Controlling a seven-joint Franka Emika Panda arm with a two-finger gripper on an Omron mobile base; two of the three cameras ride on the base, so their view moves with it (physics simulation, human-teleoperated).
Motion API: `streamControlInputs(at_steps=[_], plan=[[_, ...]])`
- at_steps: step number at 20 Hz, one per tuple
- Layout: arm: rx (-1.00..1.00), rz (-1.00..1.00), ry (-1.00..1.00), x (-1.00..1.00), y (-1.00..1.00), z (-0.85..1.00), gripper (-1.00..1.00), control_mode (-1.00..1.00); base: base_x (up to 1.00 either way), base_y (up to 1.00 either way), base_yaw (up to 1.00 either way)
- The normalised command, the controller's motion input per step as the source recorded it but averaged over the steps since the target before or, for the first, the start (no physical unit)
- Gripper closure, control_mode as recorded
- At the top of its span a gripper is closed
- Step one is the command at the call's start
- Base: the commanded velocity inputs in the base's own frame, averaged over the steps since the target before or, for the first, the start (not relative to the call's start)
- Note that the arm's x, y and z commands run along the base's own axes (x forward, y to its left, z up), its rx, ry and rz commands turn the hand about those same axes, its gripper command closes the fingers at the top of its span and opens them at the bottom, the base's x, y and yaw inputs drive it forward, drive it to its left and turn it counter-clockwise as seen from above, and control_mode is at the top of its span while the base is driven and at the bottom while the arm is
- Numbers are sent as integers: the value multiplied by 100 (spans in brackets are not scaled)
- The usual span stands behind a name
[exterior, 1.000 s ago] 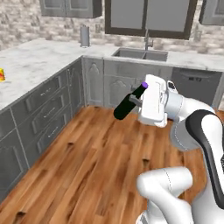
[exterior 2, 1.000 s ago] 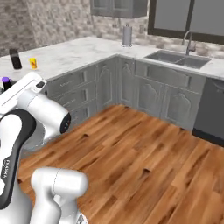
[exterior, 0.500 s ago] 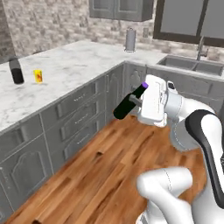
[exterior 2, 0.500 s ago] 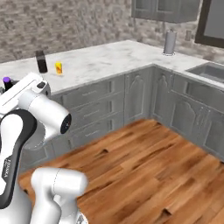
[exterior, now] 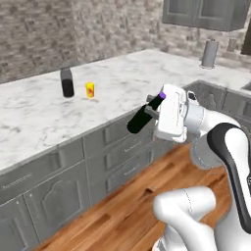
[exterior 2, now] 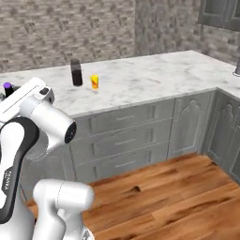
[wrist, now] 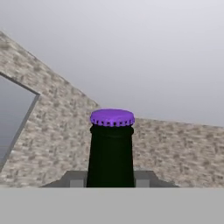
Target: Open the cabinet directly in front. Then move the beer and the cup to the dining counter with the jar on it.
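Note:
My gripper (exterior: 153, 111) is shut on the beer (exterior: 138, 121), a dark bottle with a purple cap, held tilted in the air over the grey drawers. In the hand view its neck (wrist: 111, 151) rises between my fingertips. The purple cap (exterior 2: 7, 86) peeks out beside my hand in the right base view. On the dining counter (exterior: 117, 81) the black jar (exterior: 67, 82) stands upright with the yellow cup (exterior: 90, 89) just to its right. From the other side, the jar (exterior 2: 76, 72) and the cup (exterior 2: 94, 81) sit well back from the counter's (exterior 2: 150, 77) front edge.
A pale grey metallic cylinder (exterior: 210, 53) stands at the far right of the marble top. Grey wall cabinets (exterior: 206, 12) hang above it. Grey drawers and doors (exterior 2: 126, 140) run under the counter, over a wooden floor (exterior 2: 159, 197). A stone-tile wall lies behind.
The whole picture has shifted as the base turned: the counter with the jar and cup has come nearer and toward the middle. The beer stays in my gripper.

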Motion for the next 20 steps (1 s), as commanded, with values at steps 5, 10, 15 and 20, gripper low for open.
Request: streamControlInputs(at_steps=[5,10,15,20], plan=[[0,0,0,0,0,0,100,100,100,-34,46],[0,0,0,0,0,0,100,100,100,-86,34],[0,0,0,0,0,0,100,100,71,-98,31],[0,0,0,0,0,0,100,100,64,-40,25]])
